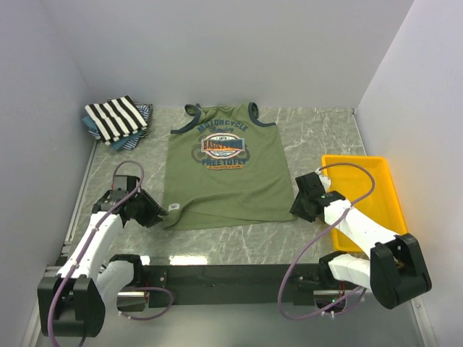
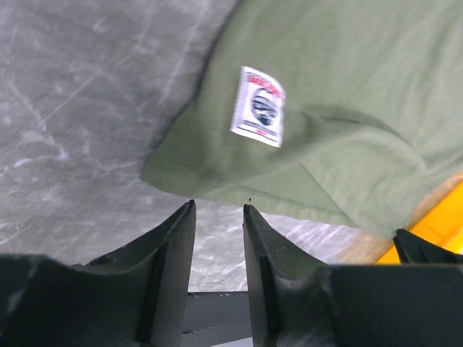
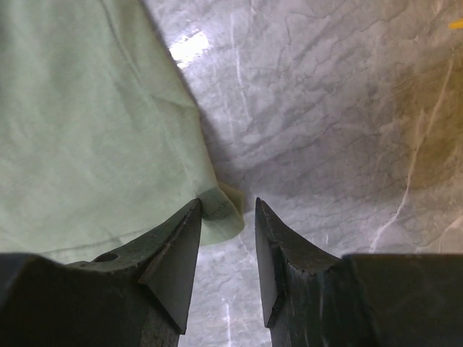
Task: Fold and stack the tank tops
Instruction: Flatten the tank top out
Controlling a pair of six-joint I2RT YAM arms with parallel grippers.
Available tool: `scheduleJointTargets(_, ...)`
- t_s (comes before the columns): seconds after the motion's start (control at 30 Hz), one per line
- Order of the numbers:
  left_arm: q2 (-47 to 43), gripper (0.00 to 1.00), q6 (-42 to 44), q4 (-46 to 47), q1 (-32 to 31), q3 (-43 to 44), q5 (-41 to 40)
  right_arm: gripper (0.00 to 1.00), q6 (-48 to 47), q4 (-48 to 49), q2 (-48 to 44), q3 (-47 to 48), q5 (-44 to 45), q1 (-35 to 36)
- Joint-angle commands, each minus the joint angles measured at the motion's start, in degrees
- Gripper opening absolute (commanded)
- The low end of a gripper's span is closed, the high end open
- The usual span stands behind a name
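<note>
Green top [image 1: 224, 170] lies flat mid-frame; left gripper [image 2: 218, 208] and right gripper [image 3: 228, 202] sit open, empty, at its lower hem corners, so I reckon both need easing forward until hem sits deep between jaws before closing together.

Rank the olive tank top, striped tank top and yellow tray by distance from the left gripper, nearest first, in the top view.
1. Olive tank top: hem corner just beyond the left gripper.
2. Striped tank top: far-left corner.
3. Yellow tray: right side.
</note>
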Motion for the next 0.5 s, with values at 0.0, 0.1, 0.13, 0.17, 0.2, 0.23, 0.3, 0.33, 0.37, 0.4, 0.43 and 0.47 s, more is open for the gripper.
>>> scheduleJointTargets(0.0, 2.6, 0.38, -2.5, 0.3, -1.2, 0.1, -3.1, 0.43, -0.5, 2.0, 1.6, 1.4, 2.0, 0.3)
scheduleJointTargets(0.1, 5.7, 0.38, -3.5, 1.4, -3.0, 0.8, -5.8, 0.43, -0.9, 2.6, 2.1, 1.3, 2.0, 0.2)
scheduleJointTargets(0.13, 7.0, 0.38, -3.7, 1.8, -3.9, 0.7, -6.7, 0.43, -1.0, 2.8, 2.2, 1.3, 1.8, 0.2)
scheduleJointTargets(0.17, 7.8, 0.38, -3.9, 2.8, -4.2, 0.6, -7.0, 0.42, -1.1, 2.9, 2.5, 1.4, 1.7, 0.2)
scheduleJointTargets(0.2, 8.5, 0.39, -4.4, 3.1, -4.4, 0.5, -7.2, 0.42, -1.3, 3.0, 2.8, 1.4, 1.5, 0.2)
scheduleJointTargets(0.23, 9.9, 0.39, -4.5, 3.6, -4.7, 0.1, -7.3, 0.42, -1.5, 3.2, 2.9, 1.5, 1.2, 0.3)
scheduleJointTargets(0.3, 11.4, 0.40, -4.8, 4.4, -5.0, 0.0, -7.9, 0.41, -1.8, 3.4, 3.5, 1.4, 0.9, 0.2)
scheduleJointTargets(0.33, 12.7, 0.40, -5.0, 4.6, -5.2, -0.1, -8.1, 0.40, -1.9, 3.6, 3.7, 1.2, 0.8, 0.2)
scheduleJointTargets(0.37, 13.1, 0.40, -5.0, 5.0, -5.4, -0.2, -8.3, 0.39, -1.9, 3.7, 4.0, 1.1, 0.3, 0.3)
scheduleJointTargets(0.4, 13.4, 0.40, -5.5, 5.0, -5.5, -0.4, -8.6, 0.39, -1.9, 3.7, 4.2, 1.2, 0.0, 0.3)
scheduleJointTargets(0.43, 13.7, 0.40, -5.7, 5.1, -5.9, -0.6, -9.1, 0.37, -1.9, 3.7, 4.3, 1.2, -0.3, 0.2)
scheduleJointTargets(0.47, 13.8, 0.41, -5.8, 5.3, -6.1, -0.7, -9.4, 0.37, -1.9, 3.6, 4.2, 1.2, -0.8, 0.3)
